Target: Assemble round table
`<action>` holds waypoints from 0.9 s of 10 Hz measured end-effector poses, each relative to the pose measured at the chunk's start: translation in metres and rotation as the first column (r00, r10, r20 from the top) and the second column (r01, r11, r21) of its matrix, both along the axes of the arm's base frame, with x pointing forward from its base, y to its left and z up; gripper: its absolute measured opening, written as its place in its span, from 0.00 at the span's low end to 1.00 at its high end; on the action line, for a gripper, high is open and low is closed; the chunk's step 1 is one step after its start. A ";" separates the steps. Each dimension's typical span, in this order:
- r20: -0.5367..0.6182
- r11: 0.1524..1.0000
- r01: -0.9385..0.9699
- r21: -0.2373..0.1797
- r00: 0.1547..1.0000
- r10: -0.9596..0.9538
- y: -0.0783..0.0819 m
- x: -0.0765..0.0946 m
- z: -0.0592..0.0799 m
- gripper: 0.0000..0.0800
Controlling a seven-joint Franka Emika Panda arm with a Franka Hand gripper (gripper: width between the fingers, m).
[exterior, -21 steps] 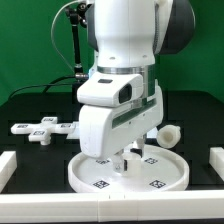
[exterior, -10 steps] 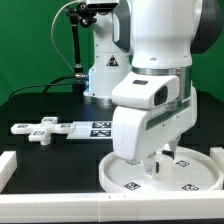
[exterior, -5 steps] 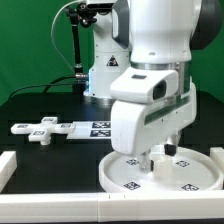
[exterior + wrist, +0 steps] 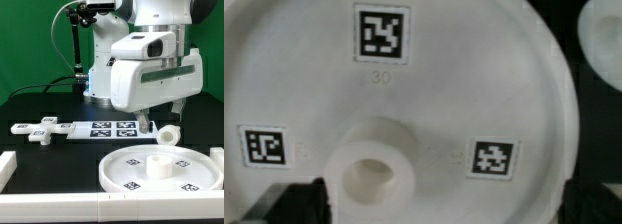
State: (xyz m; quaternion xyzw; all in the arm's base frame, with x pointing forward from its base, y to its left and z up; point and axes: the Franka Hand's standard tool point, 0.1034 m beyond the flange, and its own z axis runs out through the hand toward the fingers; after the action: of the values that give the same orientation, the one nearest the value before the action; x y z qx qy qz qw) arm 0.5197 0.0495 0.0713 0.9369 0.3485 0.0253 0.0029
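White cross-shaped foot piece [image 4: 40,129] sits at the exterior view's left, with the marker board [image 4: 108,128] just beside it. I see my gripper [image 4: 160,114] hanging spread wide and empty above and behind the round tabletop disc [image 4: 128,165], which lies flat up front. The short cylinder leg [image 4: 168,131] sits just behind it.

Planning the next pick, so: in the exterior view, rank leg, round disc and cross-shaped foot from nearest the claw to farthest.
1. The leg, beside the claw, exterior view's right.
2. The round disc, in front of and below the claw; farther than the leg.
3. The cross-shaped foot, far at the exterior view's left.
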 end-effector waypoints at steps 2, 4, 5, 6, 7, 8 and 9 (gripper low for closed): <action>-0.002 1.000 0.009 0.001 1.000 -0.009 0.000 0.003 -0.002 0.81; -0.006 0.991 0.130 0.013 0.992 -0.130 0.001 0.003 -0.002 0.81; -0.008 0.981 0.192 0.018 0.981 -0.192 0.002 0.002 -0.002 0.81; -0.015 0.946 0.323 0.029 0.946 -0.323 0.000 0.001 0.000 0.81; -0.023 0.894 0.447 0.037 0.895 -0.446 0.001 -0.002 0.002 0.81; -0.034 0.836 0.547 0.042 0.837 -0.546 0.002 -0.006 0.002 0.81; -0.053 0.764 0.643 0.050 0.765 -0.641 0.001 -0.011 0.001 0.81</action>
State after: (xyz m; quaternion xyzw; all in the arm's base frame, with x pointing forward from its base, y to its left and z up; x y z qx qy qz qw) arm 0.5084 0.0510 0.0724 0.9995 0.0060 0.0185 -0.0249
